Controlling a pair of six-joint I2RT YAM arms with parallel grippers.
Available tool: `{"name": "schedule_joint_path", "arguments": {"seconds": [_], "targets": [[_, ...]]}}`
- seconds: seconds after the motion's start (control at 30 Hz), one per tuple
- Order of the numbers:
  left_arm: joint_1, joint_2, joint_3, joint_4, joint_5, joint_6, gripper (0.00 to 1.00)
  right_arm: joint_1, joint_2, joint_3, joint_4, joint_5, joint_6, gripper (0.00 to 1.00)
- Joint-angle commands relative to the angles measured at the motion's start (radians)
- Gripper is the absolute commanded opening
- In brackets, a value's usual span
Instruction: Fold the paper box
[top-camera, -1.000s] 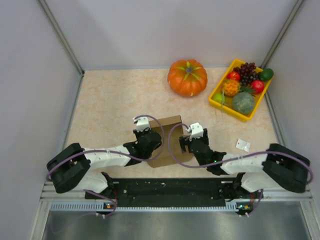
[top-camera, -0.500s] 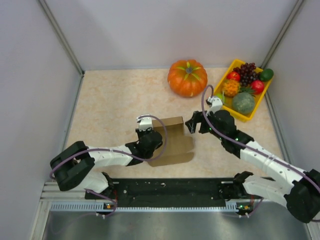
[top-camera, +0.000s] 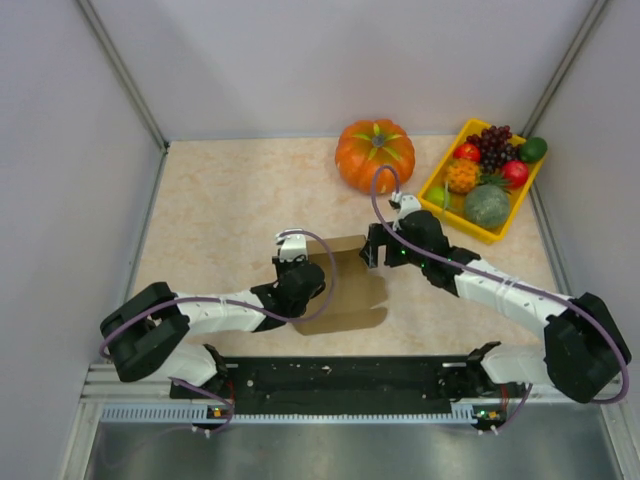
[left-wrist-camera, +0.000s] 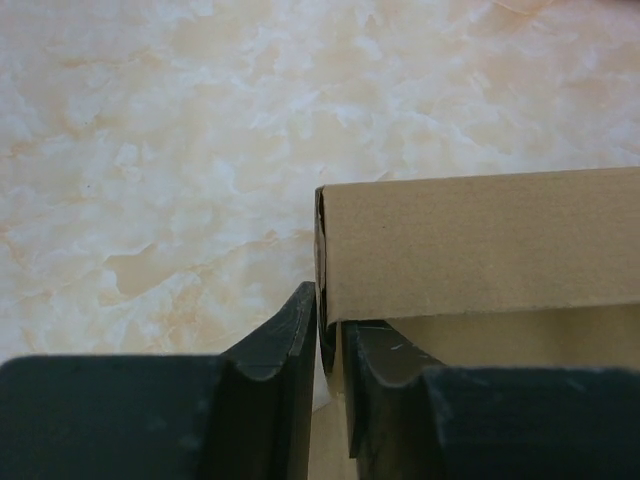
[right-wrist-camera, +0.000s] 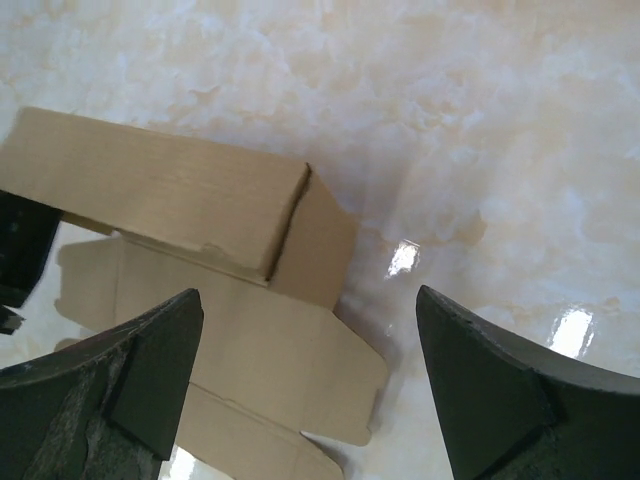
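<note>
Fingers of the left gripper close narrowly on the left end wall of the paper box, the cardboard edge caught between the two black pads. The half-formed brown box sits near the middle of the marbled table, just ahead of the two arm bases, with one long wall standing upright and loose flaps lying flat on its near side. The right gripper hovers over the box's right end with its fingers spread wide and touching nothing. At the far edge, well apart from the box, stand an orange pumpkin and a yellow tray of fruit.
</note>
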Motion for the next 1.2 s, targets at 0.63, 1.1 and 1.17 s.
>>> {"name": "schedule_joint_path", "arguments": {"seconds": [0.63,1.1,1.17], "targets": [[0.438,-0.48,0.068,-0.389,0.933,-0.103,0.9,-0.09,0.184,0.154,0.062,-0.229,0.167,0.7],[0.609,-0.126,0.001,-0.086,1.282,-0.154,0.51,-0.127,0.249,0.02,0.262,-0.293,0.162,0.5],[0.607,-0.121,-0.024,-0.076,1.263,-0.158,0.47,-0.132,0.252,-0.018,0.289,-0.293,0.166,0.42]]}}
